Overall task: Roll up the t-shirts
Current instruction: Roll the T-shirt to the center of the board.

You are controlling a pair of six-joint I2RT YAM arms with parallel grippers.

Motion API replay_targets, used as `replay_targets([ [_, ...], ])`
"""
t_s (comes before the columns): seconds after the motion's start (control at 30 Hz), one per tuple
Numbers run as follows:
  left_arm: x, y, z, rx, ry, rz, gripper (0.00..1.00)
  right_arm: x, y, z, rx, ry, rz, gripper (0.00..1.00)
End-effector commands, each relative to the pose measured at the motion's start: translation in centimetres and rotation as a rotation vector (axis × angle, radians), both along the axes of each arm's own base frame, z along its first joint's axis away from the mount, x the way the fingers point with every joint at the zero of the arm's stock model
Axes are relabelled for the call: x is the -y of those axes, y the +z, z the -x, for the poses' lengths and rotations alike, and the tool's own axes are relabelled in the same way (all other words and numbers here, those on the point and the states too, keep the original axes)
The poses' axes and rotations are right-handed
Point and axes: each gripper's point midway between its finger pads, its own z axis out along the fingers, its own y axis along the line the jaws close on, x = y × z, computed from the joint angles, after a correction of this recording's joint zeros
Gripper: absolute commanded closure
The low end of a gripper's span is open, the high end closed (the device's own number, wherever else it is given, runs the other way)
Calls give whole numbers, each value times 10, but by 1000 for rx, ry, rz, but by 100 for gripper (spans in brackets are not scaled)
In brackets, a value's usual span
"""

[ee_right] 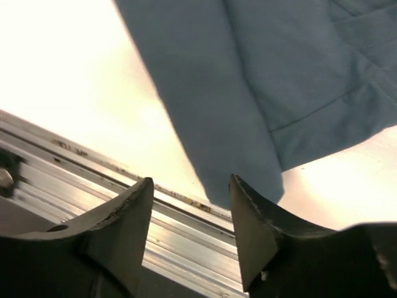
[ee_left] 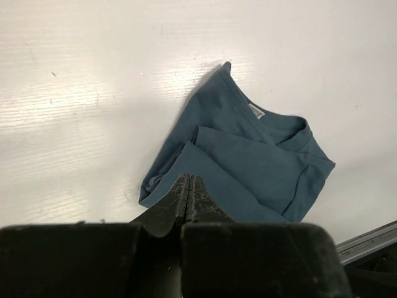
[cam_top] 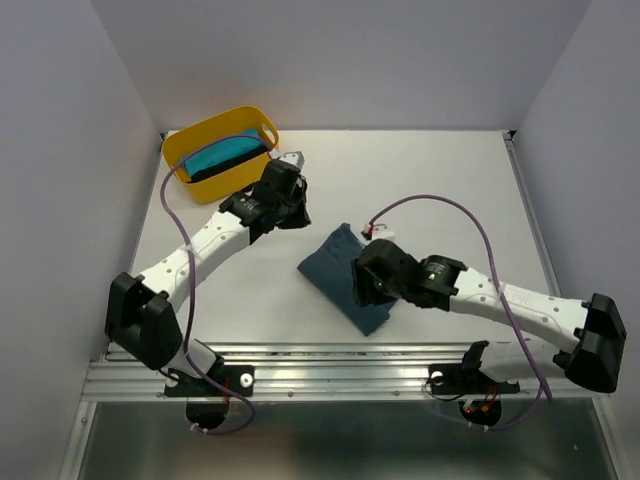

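T-shirt (cam_top: 335,262), slate-blue, lies loosely folded; left end effector (ee_left: 188,181) closed empty, right end effector (ee_right: 191,184) open, empty.

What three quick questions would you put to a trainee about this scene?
1. True or false: the left gripper is shut.
2. Fill the gap: the right gripper, by the folded slate-blue cotton t-shirt, is ___.
3. Where does the bright turquoise cotton t-shirt lie? A: in the yellow plastic basket. B: in the left gripper. C: on top of the slate-blue t-shirt.

Key: 1 true; 2 open; 3 A.
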Motion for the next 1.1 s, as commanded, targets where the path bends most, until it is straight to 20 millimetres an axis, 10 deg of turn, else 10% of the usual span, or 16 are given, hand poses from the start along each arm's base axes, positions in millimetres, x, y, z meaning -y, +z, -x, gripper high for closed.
replay_targets([
  [0.0, -30, 14, 5, 8, 67, -48, 100, 5, -6, 13, 115, 83, 256, 39],
  [0.3, -70, 11, 16, 4, 180, -8, 100, -22, -41, 39, 303, 202, 636, 30],
  [0.73, -68, 0, 21, -22, 164, 17, 100, -17, -84, 38, 375, 245, 780, 27],
  [1.07, -62, -7, 25, -49, 140, 38, 100, -18, -106, 33, 384, 232, 770, 58],
])
